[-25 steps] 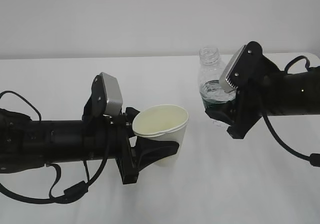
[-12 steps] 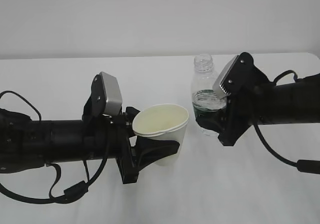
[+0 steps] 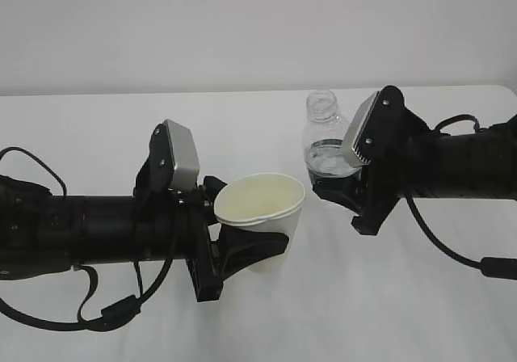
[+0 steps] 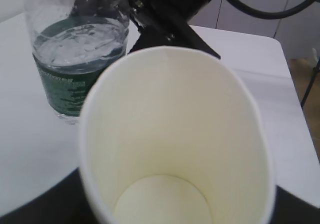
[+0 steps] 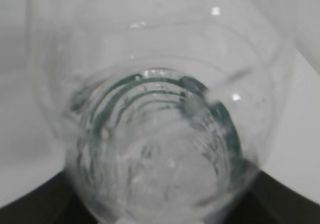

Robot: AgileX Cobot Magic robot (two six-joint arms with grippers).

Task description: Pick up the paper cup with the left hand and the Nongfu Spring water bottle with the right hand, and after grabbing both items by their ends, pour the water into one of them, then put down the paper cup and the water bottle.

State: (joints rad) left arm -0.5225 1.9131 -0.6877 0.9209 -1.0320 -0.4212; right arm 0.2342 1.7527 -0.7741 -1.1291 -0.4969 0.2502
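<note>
The left gripper (image 3: 242,249) clasps the small white tapered paper cup (image 3: 262,216) low down: light, crushable. Right of it, the right gripper (image 3: 347,188) clasps the clear plastic green-labelled bottle (image 3: 323,140) low; part-filled, slippery.

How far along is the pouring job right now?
Done: the left hand holds the paper cup and the right hand holds the Nongfu Spring water bottle, both gripped low. In hand: the bottle leans slightly beside the cup. Left: the cup looks empty and the water is in the bottle, so pouring and setting down remain.
</note>
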